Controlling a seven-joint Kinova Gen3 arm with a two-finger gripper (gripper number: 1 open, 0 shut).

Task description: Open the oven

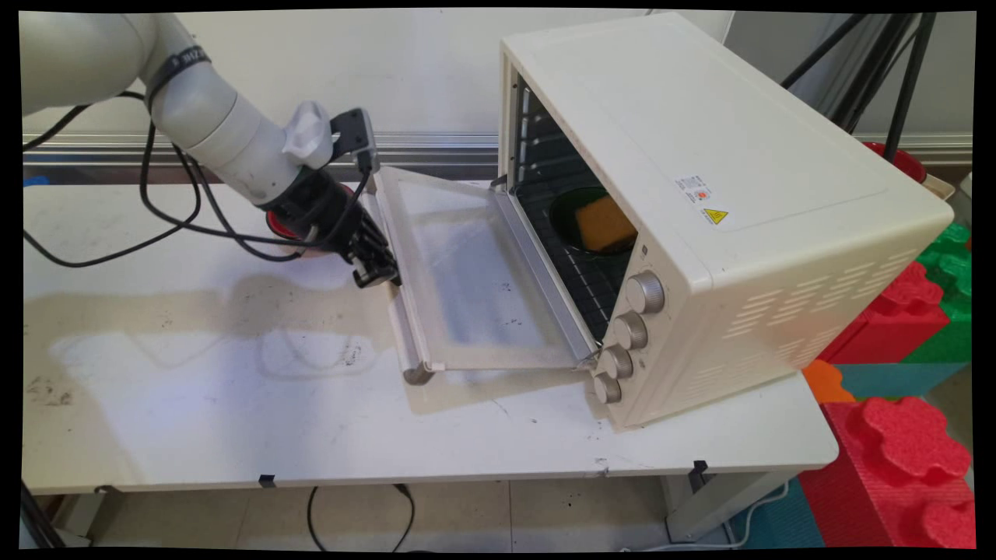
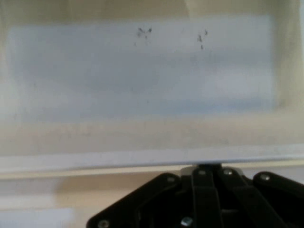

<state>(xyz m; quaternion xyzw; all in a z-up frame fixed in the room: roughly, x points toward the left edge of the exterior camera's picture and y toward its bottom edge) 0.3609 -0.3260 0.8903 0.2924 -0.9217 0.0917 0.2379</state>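
Landmark: toaster oven (image 1: 700, 179), cream, standing on the white surface (image 1: 233, 404), front turned toward the arm.
Door: oven door (image 1: 475, 272) let down flat, hinged at the oven's lower front edge, glass pane up; held open by its hinges, it leaves the cavity reachable.
Handle: door handle (image 1: 401, 311), a bar along the door edge farthest from the oven.
Claw: claw (image 1: 377, 272) at the handle, on the side away from the oven. Hand view shows the bar (image 2: 142, 159) just above the linkage; whether the claw is closed on it, I cannot tell.
Inside oven: dark dish (image 1: 587, 225) on the wire rack, orange sponge-like block (image 1: 605, 223) lying in it.
Behind claw: red round thing (image 1: 282, 225), mostly hidden by the arm, farther from the oven.
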